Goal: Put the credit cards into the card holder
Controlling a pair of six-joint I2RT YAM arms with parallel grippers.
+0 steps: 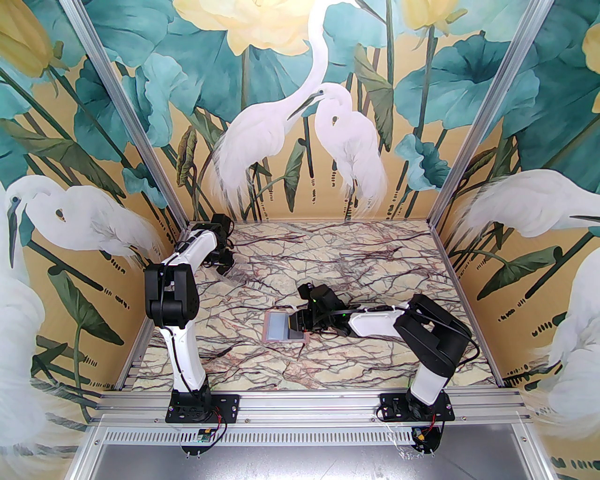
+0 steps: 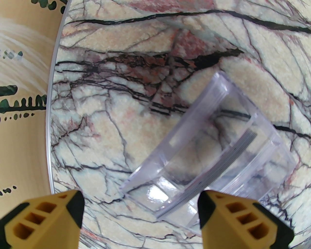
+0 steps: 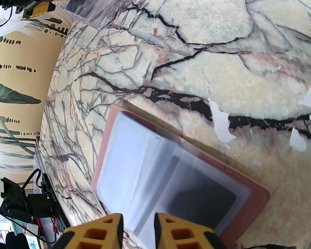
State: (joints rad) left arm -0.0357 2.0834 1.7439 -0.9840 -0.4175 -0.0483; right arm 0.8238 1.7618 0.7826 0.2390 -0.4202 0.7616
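The dusty-pink card holder point(image 3: 252, 192) lies open on the marble table, its pale clear sleeves point(image 3: 128, 165) facing up. A black credit card point(image 3: 201, 197) sits inside the right-hand sleeve. My right gripper point(image 3: 138, 218) hovers at the holder's near edge, jaws a narrow gap apart and holding nothing. From above, the right gripper point(image 1: 297, 323) covers the right half of the card holder point(image 1: 276, 326). My left gripper point(image 2: 139, 214) is wide open just above a small clear plastic box point(image 2: 194, 136). Several thin credit cards point(image 2: 226, 160) stand on edge in it.
The left gripper point(image 1: 225, 265) works at the far left corner, close to the painted side wall point(image 2: 21, 97). White torn patches point(image 3: 220, 124) mark the marble beyond the holder. The clear box point(image 3: 87, 12) shows far off at the top of the right wrist view.
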